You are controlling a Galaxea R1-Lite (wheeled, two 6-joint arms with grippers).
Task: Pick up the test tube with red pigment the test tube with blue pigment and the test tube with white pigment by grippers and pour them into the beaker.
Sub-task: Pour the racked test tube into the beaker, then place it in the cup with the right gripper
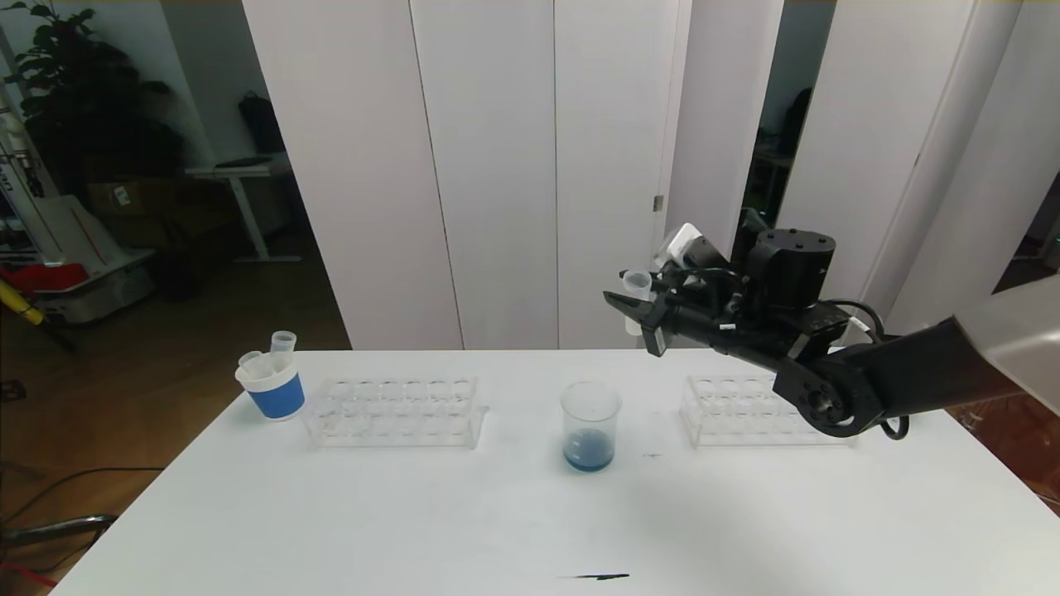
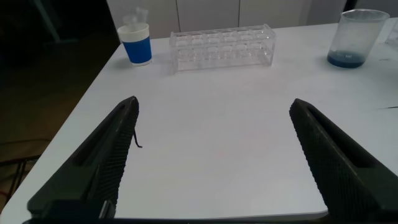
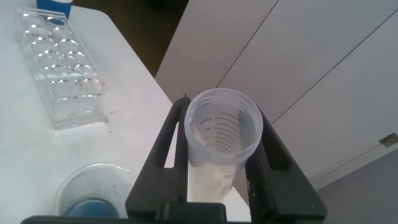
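1. Two clear plastic tube racks are sitting on the white table: the left rack at centre-left of the head view and the right rack at centre-right, partly behind the right arm.
2. One beaker is standing between the racks, holding blue liquid at its bottom.
3. One blue-banded paper cup is standing at the left, just beside the left rack, with clear tubes sticking out of it.
4. The right gripper is hovering above and right of the beaker, clamping the test tube with white pigment upright.
5. The left gripper is hanging over the table's near edge, fingers wide apart, holding nothing.
6. White panels are standing behind the table, and a dark plant is filling the upper left.
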